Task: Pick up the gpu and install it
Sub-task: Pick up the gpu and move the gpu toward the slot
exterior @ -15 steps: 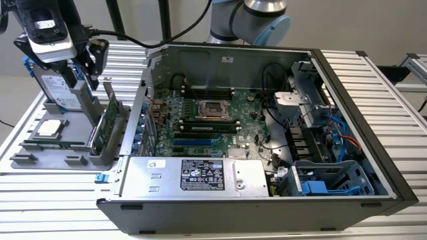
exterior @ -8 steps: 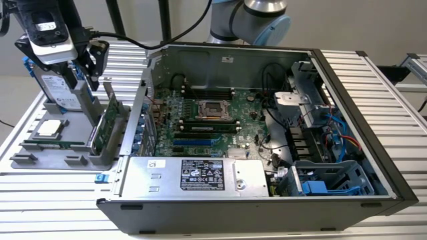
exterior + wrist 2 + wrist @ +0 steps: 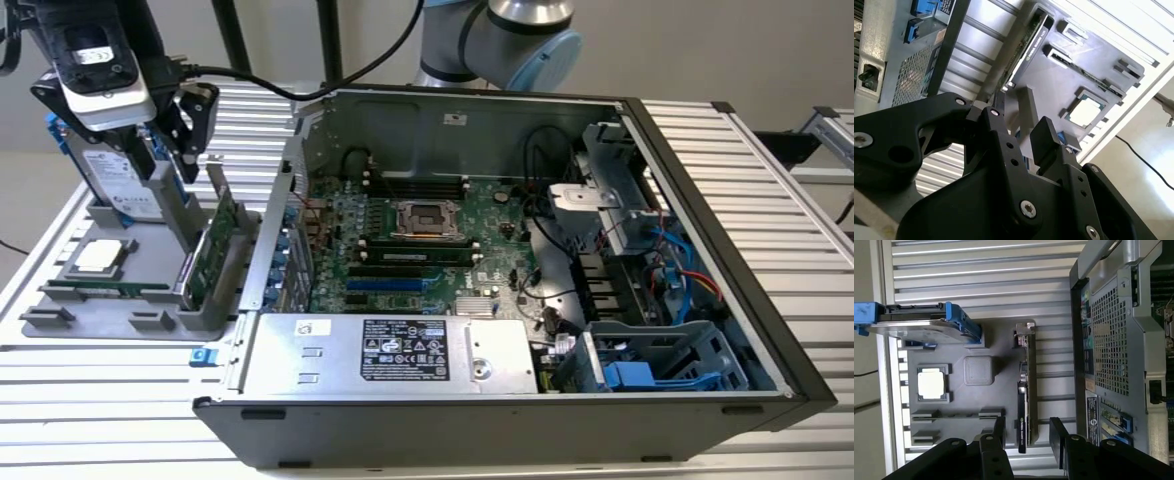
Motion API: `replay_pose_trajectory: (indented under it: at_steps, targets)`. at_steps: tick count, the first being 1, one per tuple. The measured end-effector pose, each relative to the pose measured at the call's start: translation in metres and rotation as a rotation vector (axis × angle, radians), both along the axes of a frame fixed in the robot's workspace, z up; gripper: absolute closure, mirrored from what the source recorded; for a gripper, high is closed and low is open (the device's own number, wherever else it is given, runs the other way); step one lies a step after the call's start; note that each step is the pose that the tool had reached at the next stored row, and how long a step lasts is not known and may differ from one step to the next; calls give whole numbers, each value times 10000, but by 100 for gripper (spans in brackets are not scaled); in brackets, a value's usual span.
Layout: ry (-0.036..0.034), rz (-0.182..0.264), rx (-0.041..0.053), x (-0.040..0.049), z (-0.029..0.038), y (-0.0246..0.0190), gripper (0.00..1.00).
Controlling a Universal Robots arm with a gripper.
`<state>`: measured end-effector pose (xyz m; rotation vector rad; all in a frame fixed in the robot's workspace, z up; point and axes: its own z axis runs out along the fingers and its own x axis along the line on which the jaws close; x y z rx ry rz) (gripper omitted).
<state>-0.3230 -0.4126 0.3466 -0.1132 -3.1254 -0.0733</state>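
Grey fixture tray [image 3: 1004, 387]: rests on the slatted aluminium bench [image 3: 787, 200], just beside the open computer case [image 3: 694, 140], on the exterior view's left.
Task item: the gpu [image 3: 1024, 405] stands on edge in a slot along the tray's case-side margin, silver end bracket uppermost in the exterior view; not yet lifted, nothing gripping it.
Gripper [image 3: 1028, 424]: hangs above the tray, over the card, empty.
Fingers [image 3: 1056, 432]: spread well wider than the card is thick; in the first wrist view the card's edge lies between them, with no contact seen.
Other stock on tray: silver hard drive [image 3: 919, 322] with blue rails, upright; processor chip [image 3: 932, 383], flat in its pocket; both apart from the card.
Step in hand (judged): lining up for the grasp.
Doing it well (judged): centre the card between the fingers so both pads meet its flat faces together; take the board body, not the bracket; keep the wrist square to the card.
Risk (judged): the case wall stands near the card, so the finger on that side has little room; an off-centre close would tilt the card in its slot.
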Motion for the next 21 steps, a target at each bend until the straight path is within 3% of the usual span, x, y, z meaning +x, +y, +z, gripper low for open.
replay_pose_trajectory:
  at_steps: [21]
  targets:
    - [-4, 0, 3, 2, -45, 0, 0]
